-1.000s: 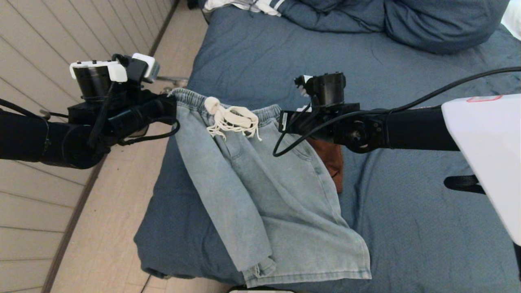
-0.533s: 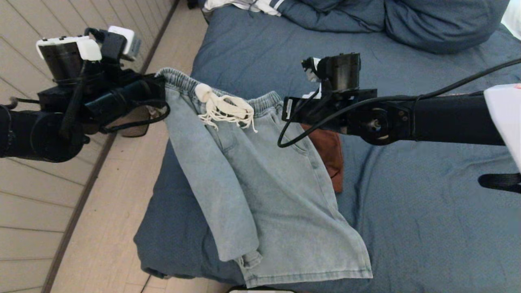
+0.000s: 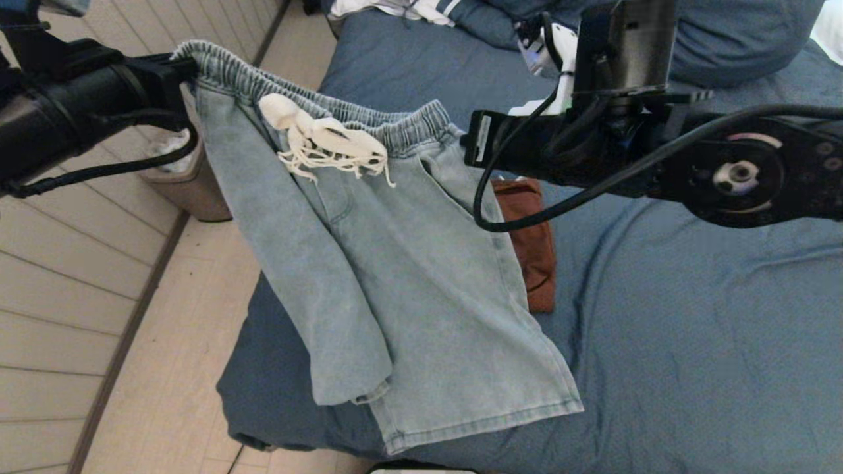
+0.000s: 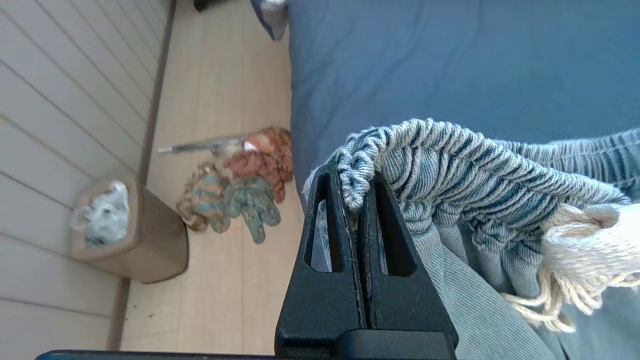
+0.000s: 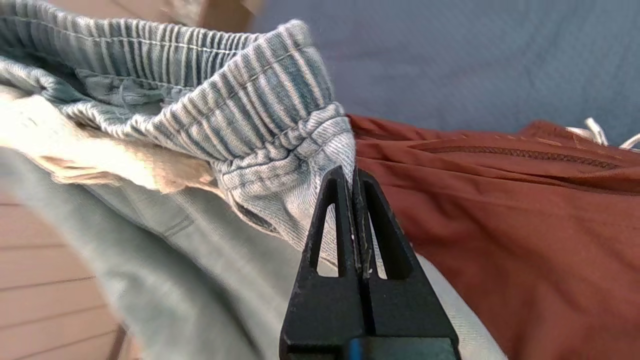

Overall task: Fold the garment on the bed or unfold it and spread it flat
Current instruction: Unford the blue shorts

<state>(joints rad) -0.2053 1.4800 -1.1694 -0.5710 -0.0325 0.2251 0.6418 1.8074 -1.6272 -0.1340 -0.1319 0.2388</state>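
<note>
The garment is a pair of light blue denim shorts with an elastic waistband and a cream drawstring. It hangs above the bed, its hems draped at the near left corner. My left gripper is shut on the waistband's left end; the head view shows that end at the upper left. My right gripper is shut on the waistband's right end, seen at centre in the head view.
A rust-brown garment lies on the bed under the shorts' right side. A bunched blue duvet and a white striped cloth lie at the bed's far end. On the floor to the left stand a bin and knitted items.
Both grippers have risen with the waistband and the left has swung further left, stretching it. The shorts now hang higher, their hems dragged back from the bed's near edge.
</note>
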